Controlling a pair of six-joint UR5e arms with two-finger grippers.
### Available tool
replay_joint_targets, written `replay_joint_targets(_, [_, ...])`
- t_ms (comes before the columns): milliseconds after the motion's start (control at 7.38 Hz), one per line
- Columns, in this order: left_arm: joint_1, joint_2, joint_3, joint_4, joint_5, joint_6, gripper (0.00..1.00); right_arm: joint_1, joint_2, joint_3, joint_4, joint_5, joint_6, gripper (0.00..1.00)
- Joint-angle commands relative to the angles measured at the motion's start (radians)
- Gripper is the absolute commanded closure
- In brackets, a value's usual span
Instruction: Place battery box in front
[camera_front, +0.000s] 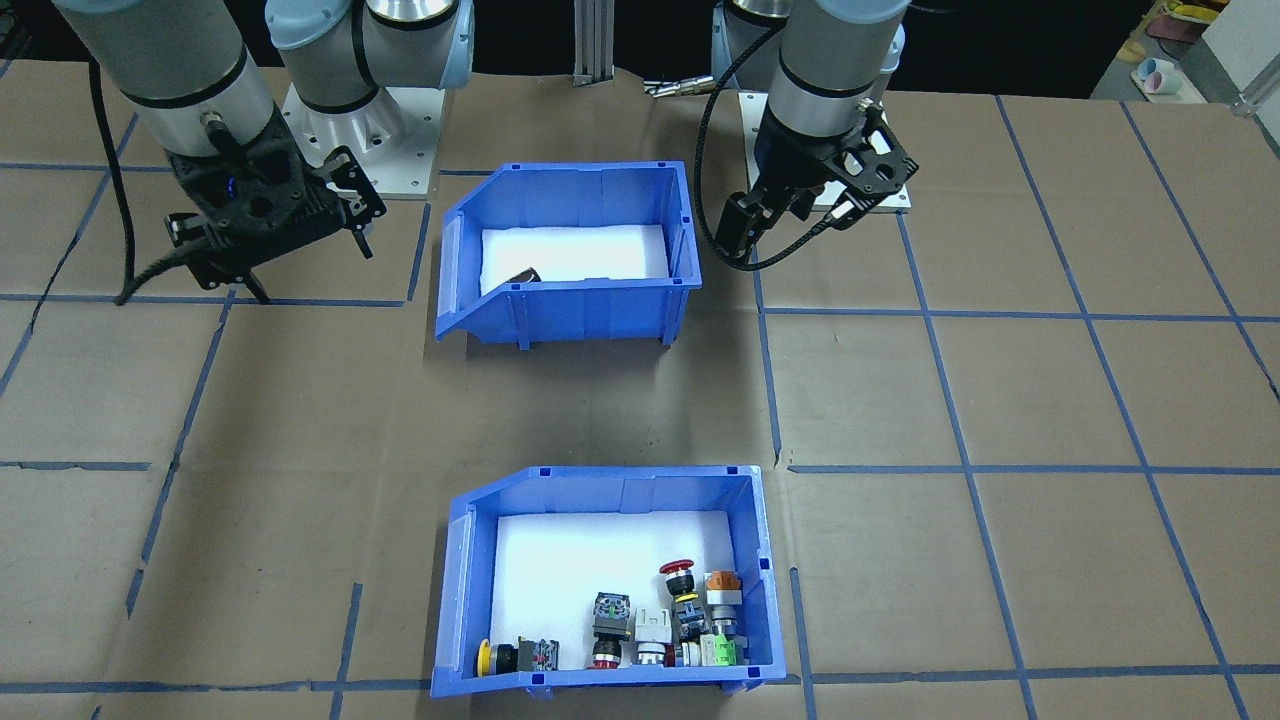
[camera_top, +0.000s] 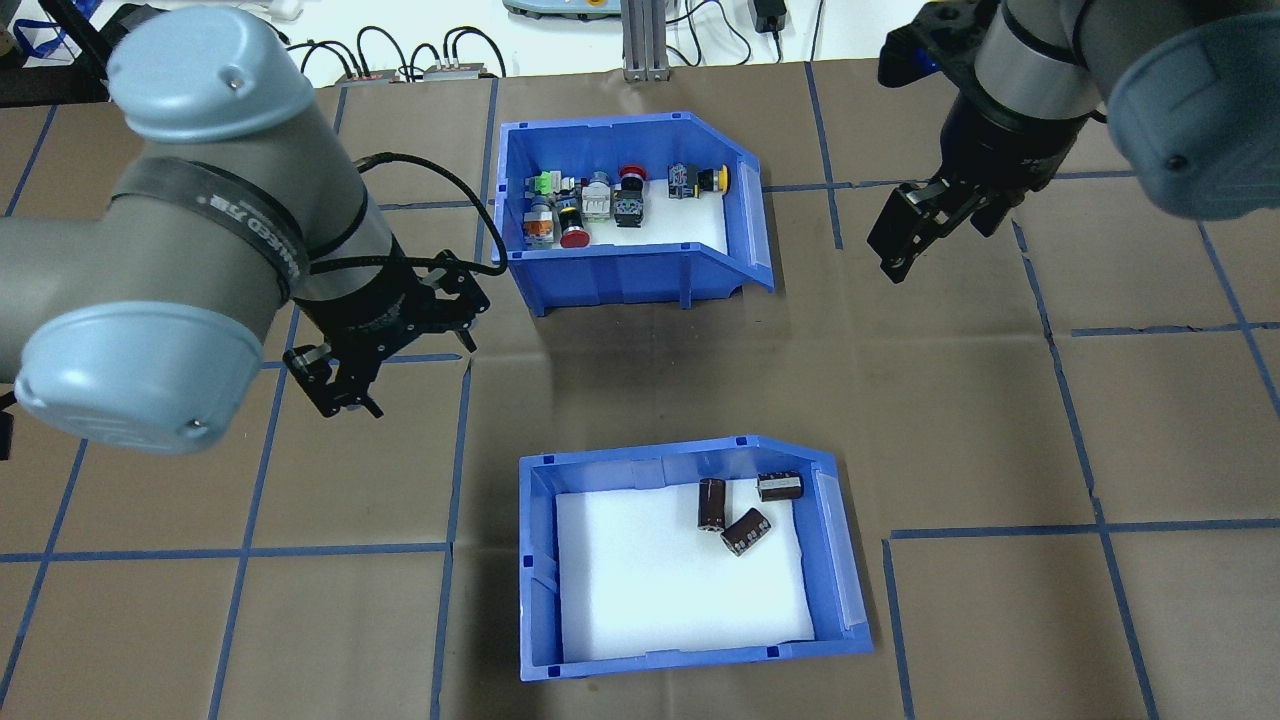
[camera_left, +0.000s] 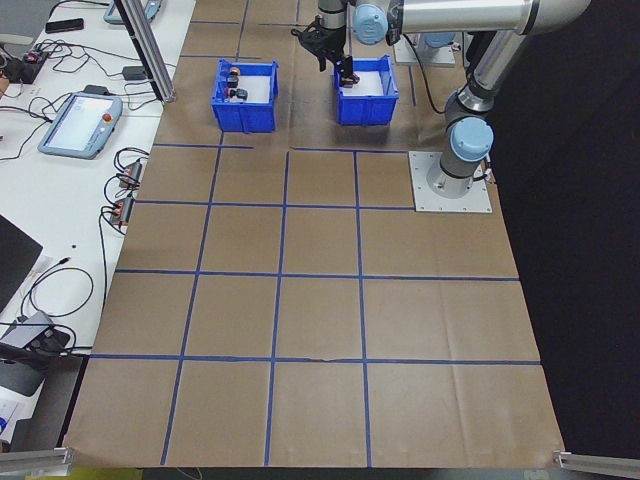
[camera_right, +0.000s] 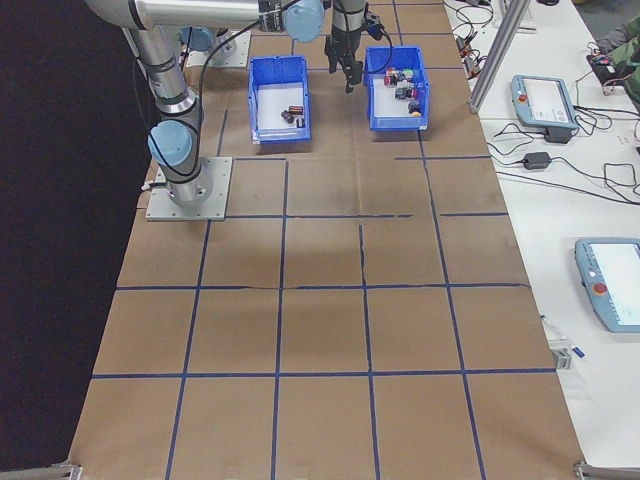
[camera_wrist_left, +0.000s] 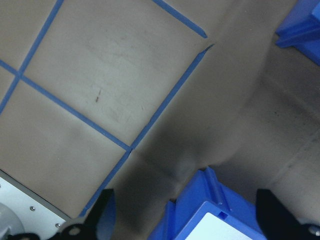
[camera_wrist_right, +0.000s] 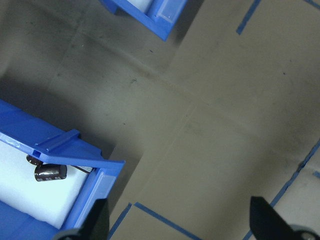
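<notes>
Battery box (camera_top: 690, 555) low centre of overhead view, switch bin (camera_top: 630, 205) above it, bare counter (camera_top: 1000, 400) between. Left hand (camera_top: 340, 385) and right hand (camera_top: 900, 240) released, empty.

The battery box (camera_top: 690, 560) is smooth, slightly glossy blue plastic with a matt white foam-like liner; its cylinders (camera_top: 711, 503) look glossy brown with metallic ends. The table (camera_top: 1000, 400) beneath both pincers is matt, creased brown paper with blue tape lines.
</notes>
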Motion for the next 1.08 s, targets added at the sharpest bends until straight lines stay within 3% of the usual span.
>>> replay_joint_targets(0, [-0.128,0.021,-0.093,0.030,-0.043,-0.368,0.01,0.101,0.121,-0.055,-0.090,-0.010,-0.145,0.00])
replay_joint_targets(406, [-0.313,0.060,-0.175,0.082,-0.065,-0.865,0.01,0.284,0.291,-0.231,-0.103,-0.010,-0.338,0.00])
replay_joint_targets(542, [-0.356,0.092,-0.228,0.149,-0.069,-0.958,0.01,0.333,0.343,-0.284,-0.103,-0.003,-0.431,0.00])
replay_joint_targets(812, [-0.410,0.092,-0.328,0.304,-0.072,-1.141,0.02,0.390,0.437,-0.382,-0.101,0.000,-0.441,0.00])
replay_joint_targets(948, [-0.446,0.086,-0.347,0.311,-0.094,-1.232,0.02,0.404,0.475,-0.420,-0.103,-0.003,-0.441,0.00])
